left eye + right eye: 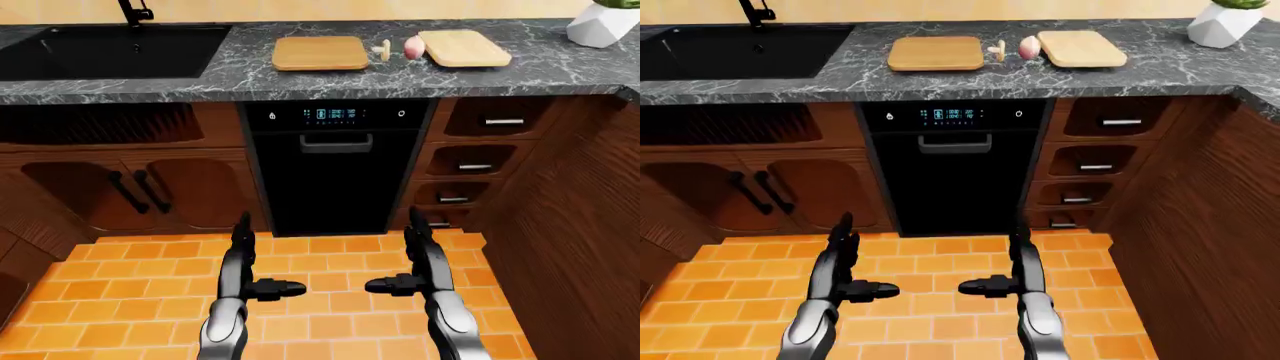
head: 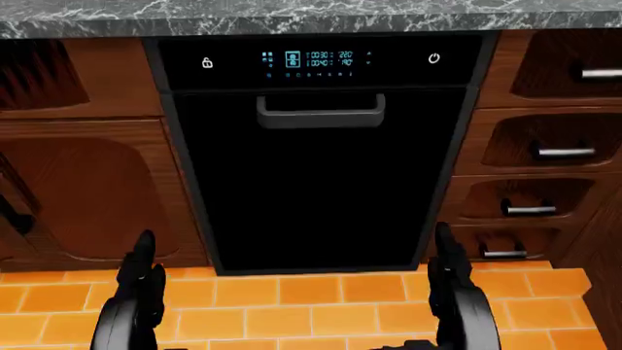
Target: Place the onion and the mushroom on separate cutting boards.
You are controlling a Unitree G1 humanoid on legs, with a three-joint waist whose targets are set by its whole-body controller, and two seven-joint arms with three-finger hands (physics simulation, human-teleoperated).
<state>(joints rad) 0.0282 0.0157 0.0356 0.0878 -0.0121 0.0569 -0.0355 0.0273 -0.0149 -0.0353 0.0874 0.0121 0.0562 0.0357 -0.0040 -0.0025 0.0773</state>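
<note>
Left hand [image 1: 245,277]: low in the left-eye view over the orange tile floor [image 1: 320,296], fingers spread, thumb pointing inward toward the other hand, holding nothing.
Right hand [image 1: 415,274]: level with it and mirrored, fingers spread, thumb pointing inward, holding nothing; the two thumbs are apart.
Dishwasher [image 1: 330,169]: black panel beyond the hands, under the counter, with a lit blue display and a bar handle near its top.
Cabinets: wooden doors [image 1: 130,187] with dark handles to the left of the dishwasher; a stack of drawers [image 1: 475,161] with metal pulls to its right.
Counter [image 1: 240,71]: dark marbled stone running across the top of the view.
Sink [image 1: 110,49]: black basin set into the counter at upper left.
Left cutting board [image 1: 320,52]: darker wood, bare.
Right cutting board [image 1: 463,47]: paler wood, bare.
Mushroom [image 1: 382,50]: on the counter between the boards, just beside the onion.
Onion [image 1: 414,47]: pinkish, on the counter, right beside the right board's left edge.
White planter [image 1: 603,22]: faceted, at the counter's far right.
</note>
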